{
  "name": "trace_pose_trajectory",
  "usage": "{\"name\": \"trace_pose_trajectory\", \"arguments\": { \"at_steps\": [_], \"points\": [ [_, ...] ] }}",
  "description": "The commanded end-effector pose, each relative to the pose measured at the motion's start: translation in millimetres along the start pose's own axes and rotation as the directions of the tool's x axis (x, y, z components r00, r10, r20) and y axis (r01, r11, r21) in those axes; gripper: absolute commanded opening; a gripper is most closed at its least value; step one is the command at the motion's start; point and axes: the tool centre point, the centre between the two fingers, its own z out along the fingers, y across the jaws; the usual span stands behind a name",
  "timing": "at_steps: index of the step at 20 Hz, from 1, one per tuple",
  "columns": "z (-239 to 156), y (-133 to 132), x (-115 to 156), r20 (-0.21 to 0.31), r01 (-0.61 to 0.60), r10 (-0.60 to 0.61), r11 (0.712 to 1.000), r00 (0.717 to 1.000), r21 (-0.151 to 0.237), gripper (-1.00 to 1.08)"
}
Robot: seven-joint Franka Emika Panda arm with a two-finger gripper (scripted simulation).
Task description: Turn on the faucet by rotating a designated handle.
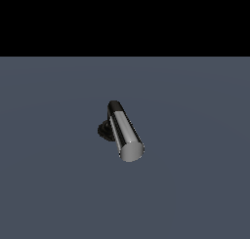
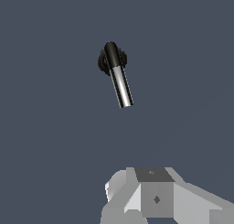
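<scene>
Plain grey floor, faucet (image 1: 104,129) alone; I'm on approach, gripper (image 2: 151,198) well short of chrome handle (image 1: 126,133), jaws unreadable; next: close in.

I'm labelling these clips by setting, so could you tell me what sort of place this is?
Likely a bare simulated test scene, not a real room: a lone faucet stands on a flat grey floor under a black void, with no sink or walls.
</scene>
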Motion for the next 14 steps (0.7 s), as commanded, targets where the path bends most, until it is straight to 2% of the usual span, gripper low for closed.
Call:
{"name": "trace_pose_trajectory", "arguments": {
  "at_steps": [1, 8, 14],
  "points": [
    [0.0, 0.0, 0.0, 0.000, 0.000, 0.000, 1.000, 1.000, 0.000, -1.00],
    [11.8, -0.7, 1.3, 0.001, 0.011, -0.011, 1.000, 1.000, 0.000, -1.00],
    [41.3, -2.6, 4.6, 0.004, 0.039, -0.039, 0.999, 0.999, 0.001, -1.00]
  ]
}}
